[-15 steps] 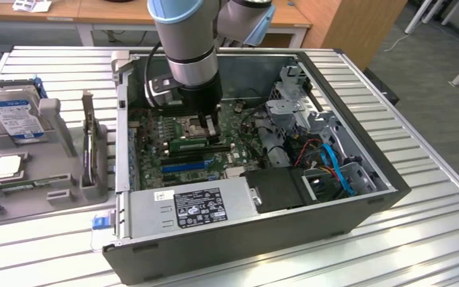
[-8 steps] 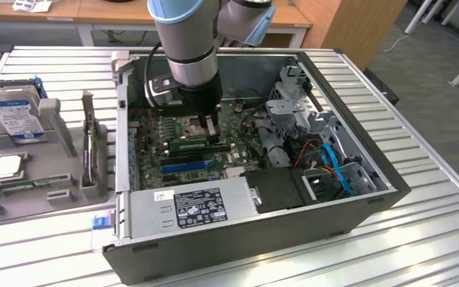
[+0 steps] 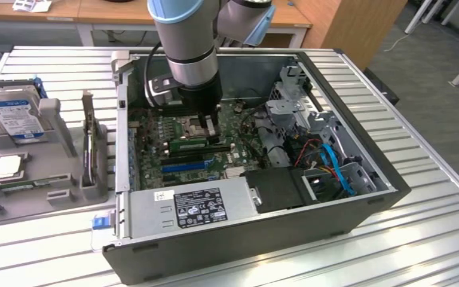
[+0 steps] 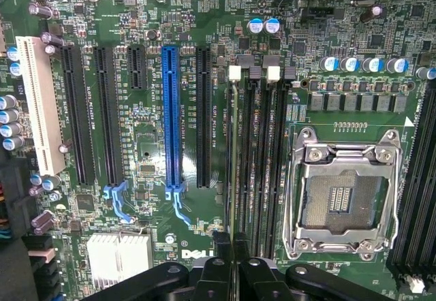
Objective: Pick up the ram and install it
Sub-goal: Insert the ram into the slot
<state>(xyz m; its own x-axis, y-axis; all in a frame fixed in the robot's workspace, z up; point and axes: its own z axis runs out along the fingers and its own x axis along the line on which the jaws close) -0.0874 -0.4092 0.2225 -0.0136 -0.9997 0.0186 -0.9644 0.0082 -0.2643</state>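
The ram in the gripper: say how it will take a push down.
The ram looks thin, seen edge-on, so it is probably light and stiff lengthwise but fragile if twisted. The gripper pinches one short stretch, so it may tilt under a push. It lies along the black memory slots, so a skewed push would likely jam.

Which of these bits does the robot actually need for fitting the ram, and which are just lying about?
In the job: thin green ram stick; long black memory slots; black gripper, shut, at the stick.
Lying about: blue-labelled hard drive; silver processor socket; blue expansion slot; grey power supply box.
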